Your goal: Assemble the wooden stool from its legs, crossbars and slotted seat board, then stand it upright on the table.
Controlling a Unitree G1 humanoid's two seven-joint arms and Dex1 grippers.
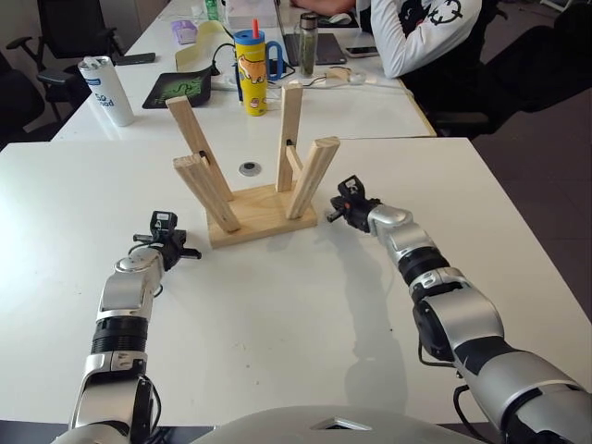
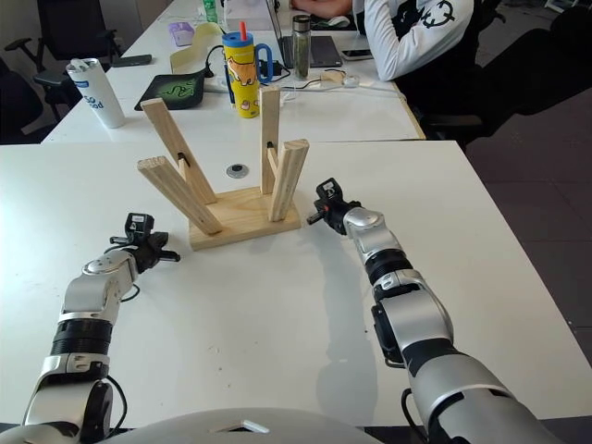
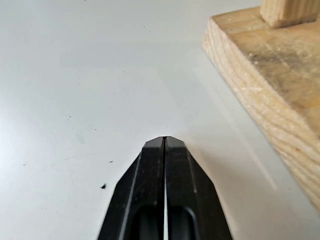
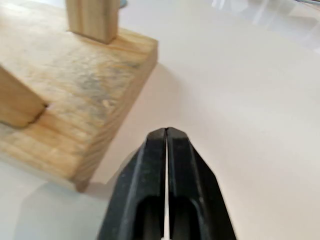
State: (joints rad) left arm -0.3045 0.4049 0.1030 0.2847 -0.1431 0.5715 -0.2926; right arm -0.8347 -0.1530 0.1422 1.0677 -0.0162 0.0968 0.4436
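Since the white desk (image 1: pixel 277 324) bore the pale wooden stool (image 1: pixel 262 205) upside down, flat seat board (image 1: pixel 268 222) lowest and square-cut legs (image 1: pixel 311 176) up, turning it over probably called for gripping opposite legs evenly. The left pincer (image 3: pixel 164 145) and right pincer (image 4: pixel 166 135), each pressed together and empty, had the board between them, just beside each tip.

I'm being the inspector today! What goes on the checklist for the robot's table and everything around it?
Surface: white table, with a round grommet set in it.
Job's things: stool upside down, seat board flat on the table, four legs pointing up.
Clutter: yellow cup and white tumbler on the back table.
Pincers: left pincer shut, beside the seat board, not touching; right pincer shut, near the opposite corner, not touching.
Cables: dark cable beside the yellow cup.
Surroundings: black chair.
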